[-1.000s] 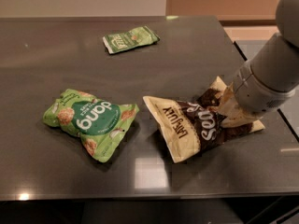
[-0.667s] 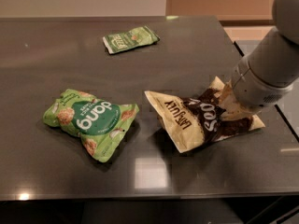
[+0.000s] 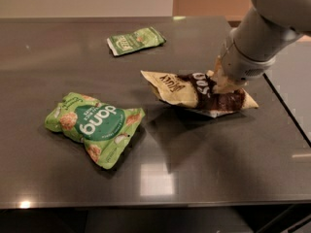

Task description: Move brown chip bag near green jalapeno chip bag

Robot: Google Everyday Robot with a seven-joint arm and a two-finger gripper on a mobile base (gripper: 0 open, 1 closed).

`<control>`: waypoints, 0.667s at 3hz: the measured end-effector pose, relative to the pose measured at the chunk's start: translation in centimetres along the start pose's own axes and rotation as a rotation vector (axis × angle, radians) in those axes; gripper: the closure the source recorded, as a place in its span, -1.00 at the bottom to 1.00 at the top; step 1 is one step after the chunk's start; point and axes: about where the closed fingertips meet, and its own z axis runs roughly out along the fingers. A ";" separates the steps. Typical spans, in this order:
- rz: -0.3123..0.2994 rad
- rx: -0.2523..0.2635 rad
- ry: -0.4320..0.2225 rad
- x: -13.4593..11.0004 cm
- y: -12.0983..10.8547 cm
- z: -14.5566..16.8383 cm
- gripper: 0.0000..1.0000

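Gripper (image 3: 224, 81) sits at the right-hand part of the dark, glossy table (image 3: 204, 169), lifting the right end of the crinkly tan-yellow chip bag with the dark brown centre and white script (image 3: 194, 92). My fingers are buried in the bag's folds behind the grey wrist, clamped on the bag.

Brown bag hangs from my gripper, its tan end pointing away from my gripper to the left, its dark end directly under me. Small flat dark green jalapeno packet with pale lettering (image 3: 135, 40) lies well apart, up and to the left of my gripper, toward the far edge. Puffy light green "dang" bag (image 3: 95, 125) lies down and to the left, nearer the front edge, clear of both.

Handling judgement: the brown bag looks light, soft and air-filled, with slick crinkling film; it will deform and could slide or pivot about the held end. The crimped end seam to the right of me is the firmest hold. Contents are probably brittle, so squeezing the body is inadvisable. Remaining travel is up-left toward the green packet.
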 end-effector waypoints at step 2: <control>-0.001 0.168 0.042 -2.0 -10.1 2.8 1.00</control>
